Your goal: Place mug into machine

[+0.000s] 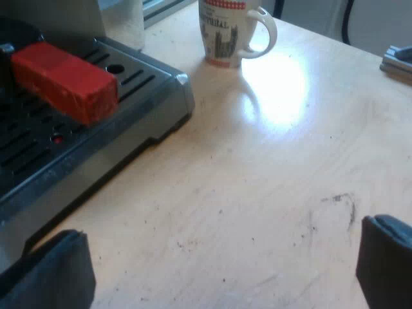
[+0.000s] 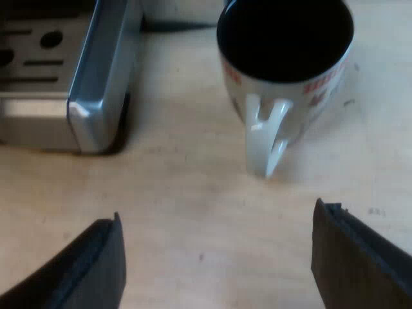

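White printed mug [image 2: 283, 84] upright on pale table [image 2: 180, 174], just ahead of right gripper [image 2: 217, 215], mug handle [image 2: 265, 138] turned toward its 2 wide-spread, empty fingers. Machine's drip tray [image 2: 96, 77] beside mug. Left gripper [image 1: 222, 228] spread wide, empty, near red handle end [image 1: 64, 80]; mug well ahead.

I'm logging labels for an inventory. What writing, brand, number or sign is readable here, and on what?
"...URAL", at a guess: dark lettering on the mug under its red-patterned rim; its start is too blurred.
Red marks around the mug's rim: too blurred to read.
Espresso machine: no readable text.
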Action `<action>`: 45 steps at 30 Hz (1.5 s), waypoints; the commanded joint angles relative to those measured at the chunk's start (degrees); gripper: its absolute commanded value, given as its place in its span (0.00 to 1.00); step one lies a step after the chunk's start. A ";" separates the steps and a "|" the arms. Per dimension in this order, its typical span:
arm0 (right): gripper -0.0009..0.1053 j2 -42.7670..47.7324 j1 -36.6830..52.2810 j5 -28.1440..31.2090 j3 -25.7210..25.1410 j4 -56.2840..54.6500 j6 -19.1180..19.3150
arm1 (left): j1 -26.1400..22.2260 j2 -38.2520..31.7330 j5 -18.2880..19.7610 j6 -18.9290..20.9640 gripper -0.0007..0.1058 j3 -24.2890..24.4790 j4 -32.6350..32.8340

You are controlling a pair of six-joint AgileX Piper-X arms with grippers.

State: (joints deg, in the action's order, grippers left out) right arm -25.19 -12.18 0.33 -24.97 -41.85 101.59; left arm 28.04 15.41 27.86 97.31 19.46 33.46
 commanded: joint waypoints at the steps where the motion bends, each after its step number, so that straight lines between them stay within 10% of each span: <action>1: 0.60 0.17 -0.09 4.14 8.63 16.87 -1.35 | 0.27 1.17 0.70 0.54 0.80 0.33 -1.66; 17: 0.60 -6.83 -0.09 6.19 23.52 46.29 -2.80 | 0.27 6.03 0.70 0.54 0.80 0.33 -3.81; 45: 0.60 -47.17 -0.09 10.19 14.30 72.14 -2.85 | 0.27 6.08 0.70 0.54 0.80 0.17 -3.81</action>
State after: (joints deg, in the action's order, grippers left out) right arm -72.42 -12.18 10.77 -9.91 29.47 98.14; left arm 28.04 21.47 28.14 97.31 19.46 30.32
